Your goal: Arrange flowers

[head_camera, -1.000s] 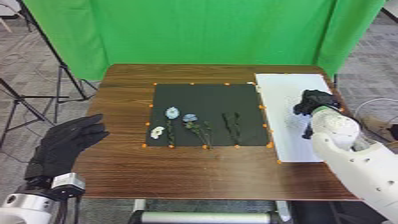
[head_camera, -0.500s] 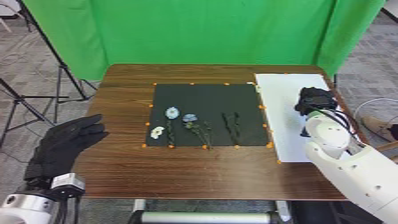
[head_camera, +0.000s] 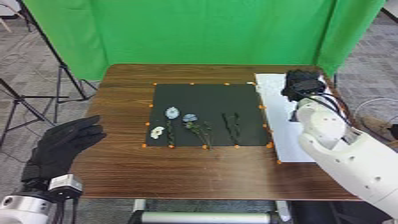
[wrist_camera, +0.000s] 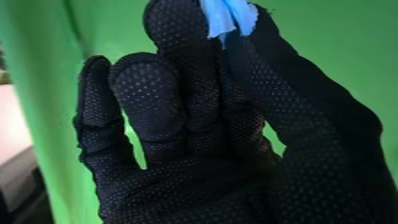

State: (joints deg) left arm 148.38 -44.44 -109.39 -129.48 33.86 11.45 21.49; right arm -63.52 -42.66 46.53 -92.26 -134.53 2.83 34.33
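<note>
Precariously, my right hand [wrist_camera: 187, 185] pinches some thin blue petals [wrist_camera: 216, 17] over the white sheet [head_camera: 298, 145], and since that hold catches so little, any loosening or tilt could drop them.

From the mat's centre in the head view, the backdrop [head_camera: 213, 35] at twelve o'clock is plain green. The mat [head_camera: 204, 95] is black, edged with orange dots [head_camera: 264, 125]. The desk [head_camera: 124, 170] is brown with wood grain. The sheet [head_camera: 289, 145] at three o'clock is white. The pale blue flower [head_camera: 171, 112] lies at nine o'clock, the white flower [head_camera: 157, 132] at eight. The right hand [head_camera: 303, 85] at two o'clock is black; the right wrist view records pale speckling on its glove and light blue petals [wrist_camera: 217, 19].
</note>
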